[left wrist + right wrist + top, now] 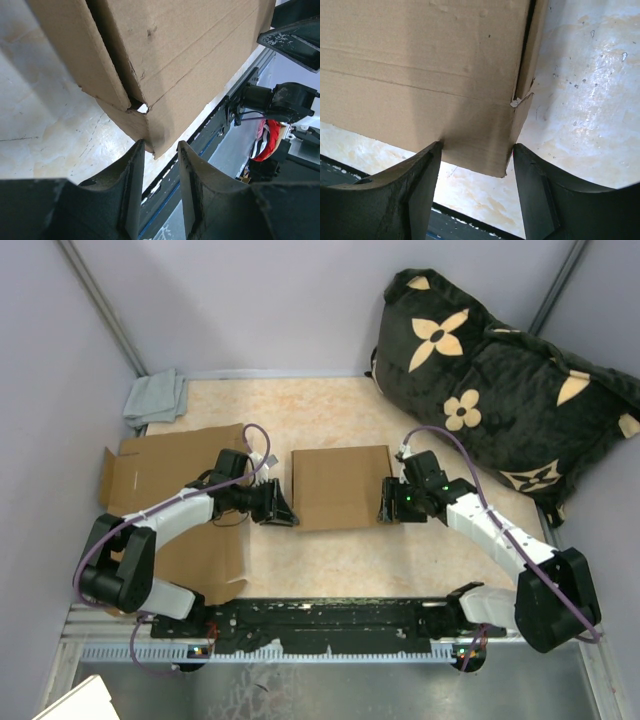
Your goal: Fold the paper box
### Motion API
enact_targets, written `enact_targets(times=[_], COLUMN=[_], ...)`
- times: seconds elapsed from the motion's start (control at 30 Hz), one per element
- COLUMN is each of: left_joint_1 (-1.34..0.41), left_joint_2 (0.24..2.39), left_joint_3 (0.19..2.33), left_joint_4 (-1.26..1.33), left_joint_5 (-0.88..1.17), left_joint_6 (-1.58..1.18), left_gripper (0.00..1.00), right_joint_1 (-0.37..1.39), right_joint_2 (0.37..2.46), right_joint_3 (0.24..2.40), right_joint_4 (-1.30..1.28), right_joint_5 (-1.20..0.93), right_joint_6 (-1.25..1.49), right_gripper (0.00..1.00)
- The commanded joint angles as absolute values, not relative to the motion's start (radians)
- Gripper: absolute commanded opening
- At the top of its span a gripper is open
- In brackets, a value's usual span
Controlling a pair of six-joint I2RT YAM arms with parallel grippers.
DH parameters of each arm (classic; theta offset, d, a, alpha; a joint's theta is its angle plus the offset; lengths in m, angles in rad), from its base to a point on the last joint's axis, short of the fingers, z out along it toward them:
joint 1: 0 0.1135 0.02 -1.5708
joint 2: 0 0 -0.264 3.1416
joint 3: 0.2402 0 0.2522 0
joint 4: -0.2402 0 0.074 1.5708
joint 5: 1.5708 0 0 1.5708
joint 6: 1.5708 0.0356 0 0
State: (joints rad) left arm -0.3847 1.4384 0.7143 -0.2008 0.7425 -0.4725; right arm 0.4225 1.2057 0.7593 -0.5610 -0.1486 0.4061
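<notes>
The cardboard box (340,487) was set on the table (330,410). The left gripper (160,143) was held parted at one corner; whether the right gripper (477,145) was clamping another could not be told. Pushed unevenly, the box could be skewed.

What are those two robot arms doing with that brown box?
They are folding a cardboard box in the middle of the table. The left gripper sits at one near corner with its fingers apart. The right gripper straddles the other near corner; whether it is squeezing is unclear.
</notes>
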Motion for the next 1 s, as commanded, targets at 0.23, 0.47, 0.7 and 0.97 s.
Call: enact_targets(times=[0.23, 0.47, 0.7, 0.97], left_joint_1=[-0.389, -0.389, -0.389, -0.394], left_joint_2=[1.456, 1.456, 1.468, 1.467], left_joint_3=[0.722, 0.721, 0.719, 0.718], left_joint_4=[-0.169, -0.167, -0.158, -0.161], left_joint_5=[0.749, 0.75, 0.726, 0.599], left_joint_6=[-0.469, -0.468, -0.471, -0.482], left_gripper=[0.38, 0.38, 0.38, 0.36], right_joint_1=[0.419, 0.419, 0.419, 0.419], right_joint_2=[1.228, 1.214, 1.246, 1.247], right_joint_3=[0.724, 0.731, 0.701, 0.643], right_joint_4=[-0.454, -0.468, -0.399, -0.273], right_joint_5=[-0.194, -0.177, -0.135, -0.018], right_joint_6=[0.399, 0.399, 0.405, 0.441], right_gripper=[0.59, 0.59, 0.57, 0.58])
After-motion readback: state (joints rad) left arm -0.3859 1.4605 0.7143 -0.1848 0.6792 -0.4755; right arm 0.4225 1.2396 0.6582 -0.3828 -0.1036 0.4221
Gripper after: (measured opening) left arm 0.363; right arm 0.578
